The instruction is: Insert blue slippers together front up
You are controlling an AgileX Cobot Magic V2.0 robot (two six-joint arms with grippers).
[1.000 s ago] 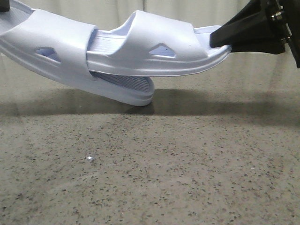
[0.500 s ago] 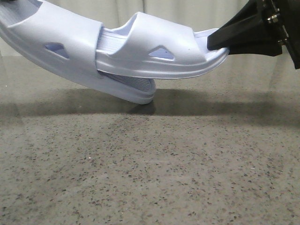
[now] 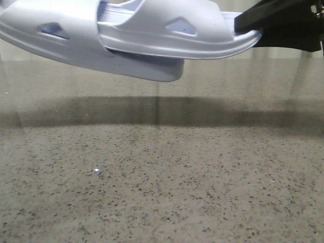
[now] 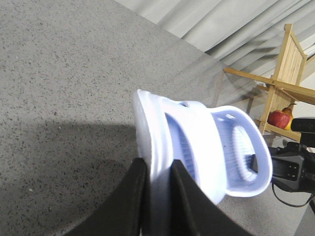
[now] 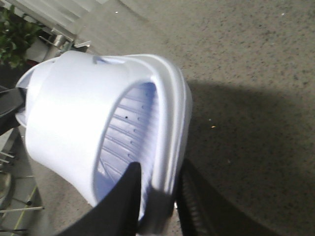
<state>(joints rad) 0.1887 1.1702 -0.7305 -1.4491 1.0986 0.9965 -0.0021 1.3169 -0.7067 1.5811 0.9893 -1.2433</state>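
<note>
My right gripper is pinched onto the toe edge of the right-hand slipper, one finger on the ribbed footbed and the other under the sole. My left gripper is clamped the same way on the toe rim of the left-hand slipper, its black fingers squeezing the thin wall between them. The blue slippers hang between my two grippers, both clear of the speckled table, with only their shadow on it. From my right gripper, its slipper runs forward and its heel goes in under the wide strap of the other one, lying on that footbed. The left-hand slipper's heel juts out beneath the right-hand one. How far in the heel sits I cannot quite tell, since the strap hides it.
</note>
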